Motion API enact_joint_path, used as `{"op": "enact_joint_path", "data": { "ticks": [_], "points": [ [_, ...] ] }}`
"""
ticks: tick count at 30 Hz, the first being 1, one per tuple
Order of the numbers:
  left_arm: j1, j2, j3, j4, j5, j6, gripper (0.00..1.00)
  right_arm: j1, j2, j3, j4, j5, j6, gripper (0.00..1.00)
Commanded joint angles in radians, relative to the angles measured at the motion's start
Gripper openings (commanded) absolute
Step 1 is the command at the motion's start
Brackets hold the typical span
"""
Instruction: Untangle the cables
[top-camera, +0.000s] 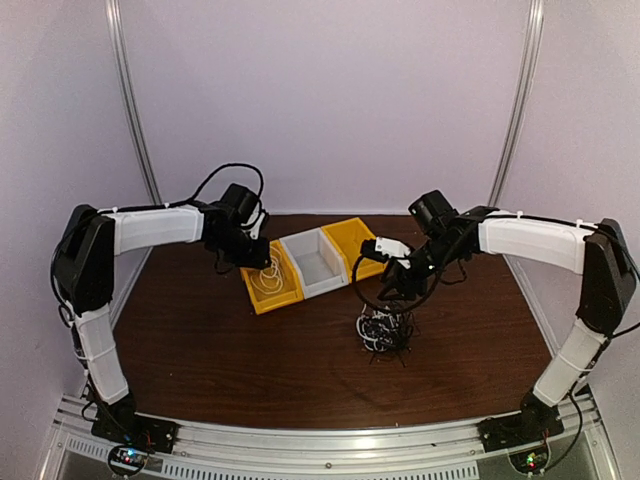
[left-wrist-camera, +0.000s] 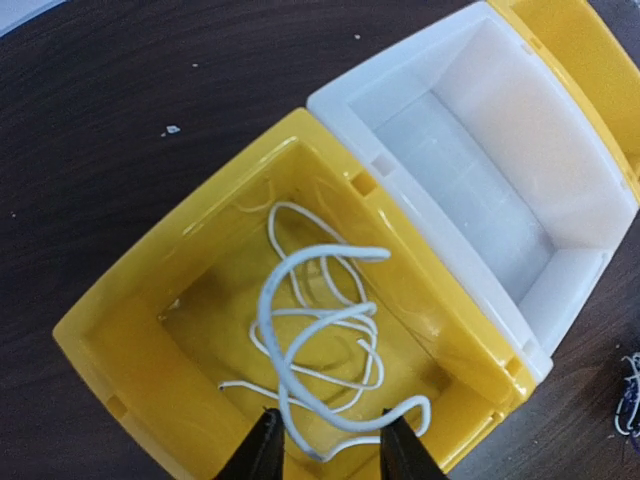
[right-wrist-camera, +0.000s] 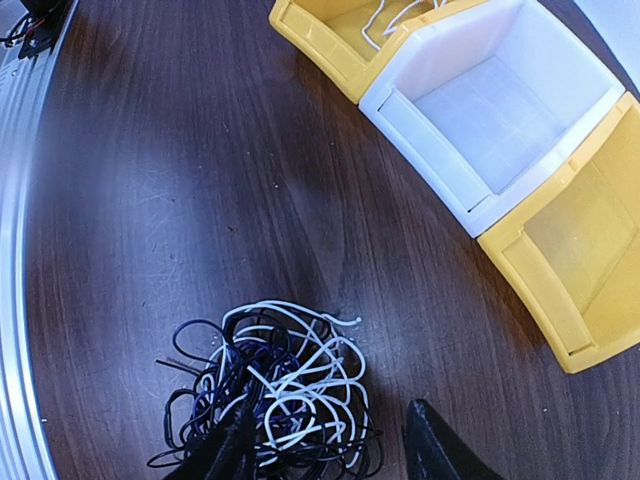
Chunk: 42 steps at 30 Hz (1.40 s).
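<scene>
A fist-sized tangle of white, black and purple cables (top-camera: 383, 330) lies on the dark wooden table (top-camera: 200, 350). In the right wrist view the tangle (right-wrist-camera: 270, 390) sits under my right gripper (right-wrist-camera: 335, 450), which is open just above it, the left finger over its strands. A loose white cable (left-wrist-camera: 320, 320) lies coiled in the left yellow bin (left-wrist-camera: 120, 350). My left gripper (left-wrist-camera: 332, 445) is open over that bin's near end, and a loop of the white cable passes between its fingers. From above, the left gripper (top-camera: 250, 255) hangs over the bin and the right gripper (top-camera: 395, 285) over the tangle.
Three bins stand in a row at the table's back centre: the left yellow bin (top-camera: 262, 296), a white bin (top-camera: 330, 272) and a right yellow bin (top-camera: 345, 230). The white bin (right-wrist-camera: 440, 50) and the right yellow bin (right-wrist-camera: 590, 230) hold nothing. A metal rail (top-camera: 330, 440) runs along the near edge.
</scene>
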Motion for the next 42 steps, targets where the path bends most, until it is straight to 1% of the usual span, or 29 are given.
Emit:
{"op": "enact_joint_path", "data": {
  "ticks": [1,3,6,10,12,15,18,23,28,30,31,34,38,42],
  "points": [
    [-0.007,-0.133,0.007,-0.034,-0.034,0.012,0.39,0.037,0.059,0.07,-0.045,0.047,0.01,0.51],
    [-0.007,-0.174,-0.004,-0.042,-0.063,0.013,0.45,0.048,0.093,0.098,-0.068,0.045,0.014,0.51],
    [-0.007,-0.231,-0.025,-0.036,-0.065,0.011,0.49,0.058,0.147,0.135,-0.094,0.06,0.037,0.51],
    [-0.008,-0.314,-0.09,0.025,-0.033,0.011,0.5,0.061,0.201,0.181,-0.13,0.093,0.068,0.49],
    [-0.01,-0.346,-0.127,0.058,0.001,0.003,0.5,0.061,0.209,0.188,-0.137,0.114,0.082,0.48],
    [-0.014,-0.371,-0.161,0.077,0.011,-0.007,0.5,0.061,0.212,0.19,-0.139,0.137,0.095,0.46],
    [-0.017,-0.385,-0.185,0.096,0.024,-0.011,0.5,0.061,0.232,0.202,-0.166,0.131,0.1,0.4],
    [-0.023,-0.395,-0.212,0.123,0.044,-0.016,0.5,0.063,0.262,0.244,-0.207,0.117,0.107,0.24],
    [-0.03,-0.407,-0.221,0.127,0.045,-0.017,0.5,0.063,0.285,0.272,-0.247,0.12,0.118,0.22],
    [-0.031,-0.413,-0.223,0.129,0.047,-0.016,0.5,0.064,0.296,0.282,-0.261,0.123,0.123,0.19],
    [-0.031,-0.416,-0.225,0.13,0.046,-0.015,0.5,0.065,0.301,0.288,-0.268,0.125,0.127,0.15],
    [-0.035,-0.421,-0.23,0.139,0.051,-0.015,0.5,0.067,0.306,0.307,-0.287,0.12,0.133,0.0],
    [-0.049,-0.425,-0.25,0.199,0.098,0.006,0.5,0.067,0.265,0.339,-0.296,0.101,0.134,0.0],
    [-0.112,-0.423,-0.292,0.35,0.179,0.079,0.5,0.067,0.181,0.361,-0.295,0.054,0.119,0.0]
  ]
}}
